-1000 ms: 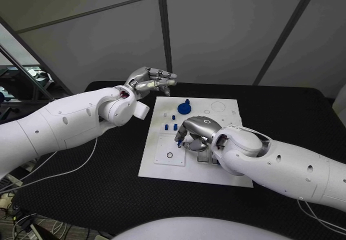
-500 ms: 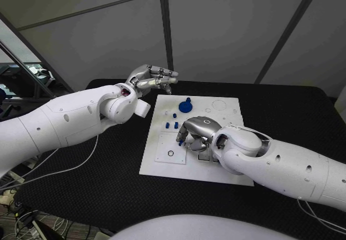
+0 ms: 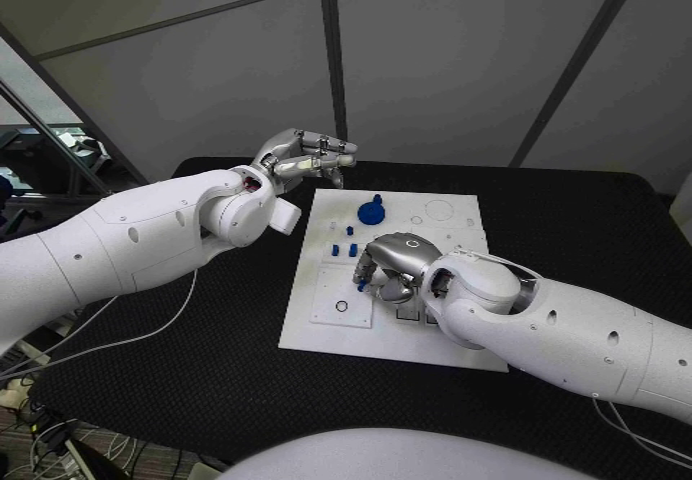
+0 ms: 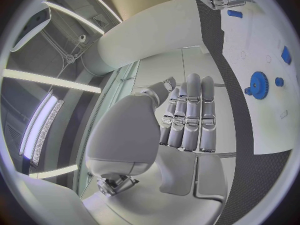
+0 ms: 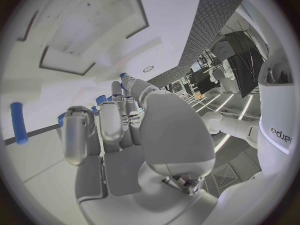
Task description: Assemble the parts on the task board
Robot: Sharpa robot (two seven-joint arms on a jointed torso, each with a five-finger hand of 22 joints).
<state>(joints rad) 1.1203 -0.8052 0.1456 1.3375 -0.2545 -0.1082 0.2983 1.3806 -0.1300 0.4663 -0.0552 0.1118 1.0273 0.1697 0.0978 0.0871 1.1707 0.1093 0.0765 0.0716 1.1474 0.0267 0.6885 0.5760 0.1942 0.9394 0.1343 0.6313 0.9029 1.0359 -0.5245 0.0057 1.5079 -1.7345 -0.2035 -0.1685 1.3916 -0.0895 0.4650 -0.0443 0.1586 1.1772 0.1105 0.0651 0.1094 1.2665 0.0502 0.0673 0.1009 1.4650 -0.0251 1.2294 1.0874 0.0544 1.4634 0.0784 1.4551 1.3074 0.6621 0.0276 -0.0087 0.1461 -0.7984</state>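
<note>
Task board [image 3: 447, 350]: laid mid-table, blue gear [image 3: 371, 212] and small blue parts [image 3: 343, 250] upon it. Right hand [image 3: 392, 268]: held above the board, fingers curled; contents cannot be told, a placement is presumed. Left hand [image 3: 306, 158]: raised clear behind the board, fingers folded on nothing.

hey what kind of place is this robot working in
Probably a robotics lab or test cell: a black table with a white task board of small blue parts, grey partition panels behind, and strip lights overhead in the wrist views.

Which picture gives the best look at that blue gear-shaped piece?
The left wrist view: the blue gear shows its toothed rim clearly on the task board. The head view shows it smaller, unblocked. I cannot pick it out in the right wrist view.
</note>
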